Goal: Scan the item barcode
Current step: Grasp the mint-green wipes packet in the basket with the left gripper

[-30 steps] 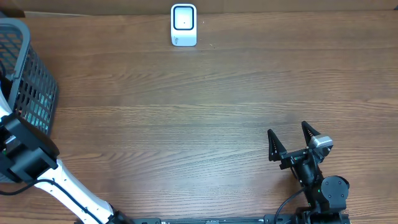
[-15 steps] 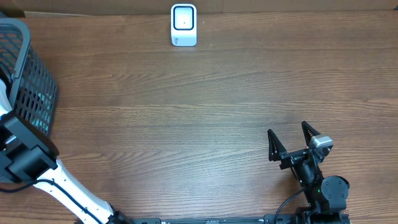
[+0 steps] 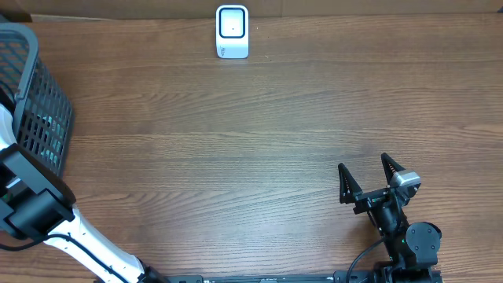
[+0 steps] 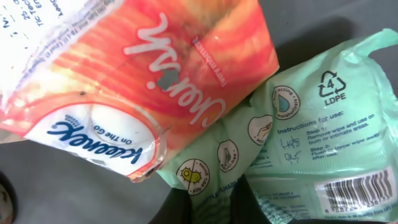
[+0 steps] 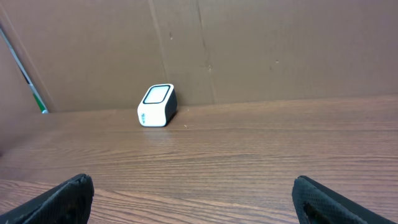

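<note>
Left pincer [image 4: 212,206] is pinching the green wipes pack [image 4: 298,137] by thin film. It risks slipping on lift, the overlapping Kleenex pack [image 4: 143,81] dragging along. Right pincer [image 3: 365,177] is sitting spread.

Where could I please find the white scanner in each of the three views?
Overhead: scanner at top centre, at the far edge of the table.
Left wrist: not in it.
Right wrist: scanner left of centre, before the cardboard wall.
Shared landmark: the wooden table.
</note>
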`<state>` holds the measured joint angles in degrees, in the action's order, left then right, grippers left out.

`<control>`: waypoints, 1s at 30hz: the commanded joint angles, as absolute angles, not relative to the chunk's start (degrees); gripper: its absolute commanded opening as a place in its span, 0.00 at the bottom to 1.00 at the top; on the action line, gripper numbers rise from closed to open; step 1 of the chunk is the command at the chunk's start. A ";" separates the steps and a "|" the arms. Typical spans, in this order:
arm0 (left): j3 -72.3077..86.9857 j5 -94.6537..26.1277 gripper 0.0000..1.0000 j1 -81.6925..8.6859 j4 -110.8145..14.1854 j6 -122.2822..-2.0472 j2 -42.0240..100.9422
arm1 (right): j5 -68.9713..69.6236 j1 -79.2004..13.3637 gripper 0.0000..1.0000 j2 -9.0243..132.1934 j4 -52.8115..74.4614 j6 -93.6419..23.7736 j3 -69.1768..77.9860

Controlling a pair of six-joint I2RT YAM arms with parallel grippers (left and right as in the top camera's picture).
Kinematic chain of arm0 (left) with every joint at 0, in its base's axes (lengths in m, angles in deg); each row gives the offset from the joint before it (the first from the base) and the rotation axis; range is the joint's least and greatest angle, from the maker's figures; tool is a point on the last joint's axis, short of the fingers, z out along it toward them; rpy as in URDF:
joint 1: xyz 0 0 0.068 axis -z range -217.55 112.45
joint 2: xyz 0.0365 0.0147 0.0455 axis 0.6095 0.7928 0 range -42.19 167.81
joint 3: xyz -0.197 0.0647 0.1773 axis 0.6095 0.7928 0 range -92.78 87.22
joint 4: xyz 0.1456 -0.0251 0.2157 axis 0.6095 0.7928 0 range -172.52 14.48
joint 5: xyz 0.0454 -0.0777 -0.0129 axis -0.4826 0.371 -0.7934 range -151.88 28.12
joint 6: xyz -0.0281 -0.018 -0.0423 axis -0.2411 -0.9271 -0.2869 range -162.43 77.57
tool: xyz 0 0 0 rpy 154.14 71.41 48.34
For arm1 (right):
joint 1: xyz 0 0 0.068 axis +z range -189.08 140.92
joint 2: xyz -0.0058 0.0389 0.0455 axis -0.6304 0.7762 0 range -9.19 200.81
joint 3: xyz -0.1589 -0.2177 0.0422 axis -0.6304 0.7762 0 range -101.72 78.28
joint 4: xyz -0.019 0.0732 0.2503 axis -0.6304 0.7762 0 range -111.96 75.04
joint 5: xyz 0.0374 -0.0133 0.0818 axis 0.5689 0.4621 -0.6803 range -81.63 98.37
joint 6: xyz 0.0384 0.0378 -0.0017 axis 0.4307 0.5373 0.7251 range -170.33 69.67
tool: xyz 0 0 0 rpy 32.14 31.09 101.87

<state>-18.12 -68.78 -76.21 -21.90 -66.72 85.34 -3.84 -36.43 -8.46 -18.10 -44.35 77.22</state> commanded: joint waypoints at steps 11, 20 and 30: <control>-35.04 -66.31 0.04 -76.53 -11.10 -66.85 84.79 | -3.93 -36.54 1.00 -9.00 -18.47 -44.40 77.81; -53.03 -65.69 0.04 -76.14 -5.42 -66.85 71.83 | -3.93 -36.54 1.00 -9.00 -18.47 -44.40 77.81; -53.58 -62.50 0.04 -73.23 -2.08 -65.13 58.26 | -3.93 -36.54 1.00 -9.00 -18.47 -44.40 77.81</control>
